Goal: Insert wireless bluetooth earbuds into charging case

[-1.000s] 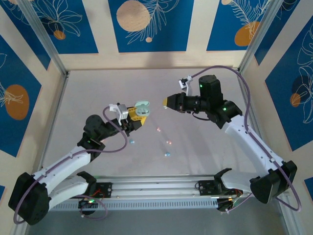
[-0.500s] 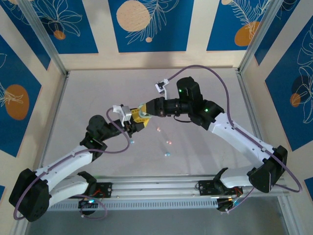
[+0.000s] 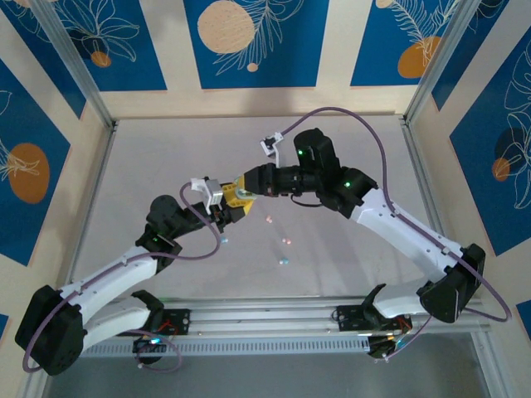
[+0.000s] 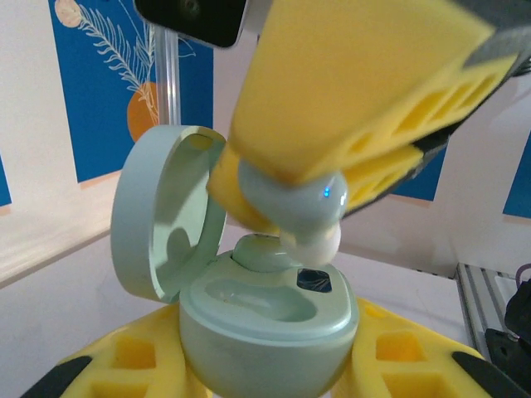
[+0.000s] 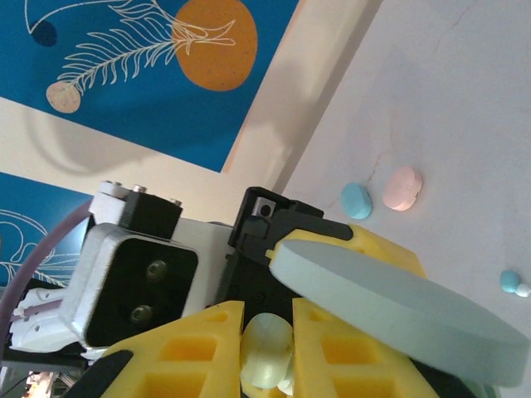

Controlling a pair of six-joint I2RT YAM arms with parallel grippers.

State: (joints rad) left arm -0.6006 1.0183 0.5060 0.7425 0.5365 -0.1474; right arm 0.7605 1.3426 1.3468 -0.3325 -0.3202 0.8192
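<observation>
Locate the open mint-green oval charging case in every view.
Left wrist: mint-green charging case lower centre, lid open leftward.
Right wrist: its lid edge-on, lower right.
Top external: centre-left, covered where both arms' yellow fingers meet.
Shared landmark: pale mint earbud pinched in the right fingers.

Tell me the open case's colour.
Mint green case; the left wrist view shows it best.

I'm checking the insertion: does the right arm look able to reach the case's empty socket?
Probably yes: the lid stands open to the side, the socket lies bare, and the right end effector holds a bud just above it.
</observation>
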